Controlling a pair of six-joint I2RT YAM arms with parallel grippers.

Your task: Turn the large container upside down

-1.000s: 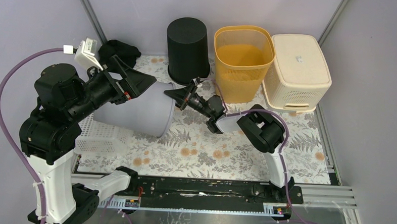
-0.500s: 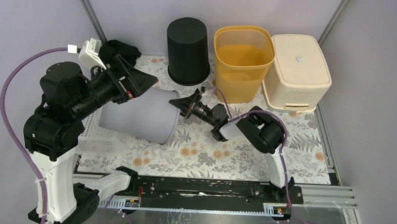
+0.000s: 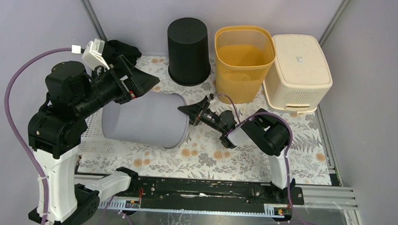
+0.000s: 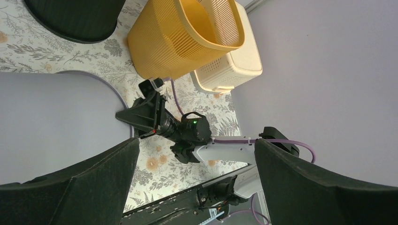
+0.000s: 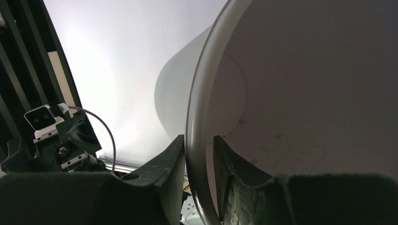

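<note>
Grey container (image 3: pixel 143 119) on side, left hand (image 4: pixel 196 143) wide open, right hand (image 5: pixel 199 138) astride rim, grip unclear

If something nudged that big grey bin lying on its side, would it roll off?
Probably, at least somewhat: the bin is round and lies on its side, though its taper would likely curve its path. It looks thin-walled and empty, so likely light and easily shoved. The right hand straddling its rim may steady it.

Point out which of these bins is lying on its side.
The grey container, lying on the floral mat with its open mouth towards the right of the top view. The black bin, orange basket and cream basket all stand on end at the back.
</note>
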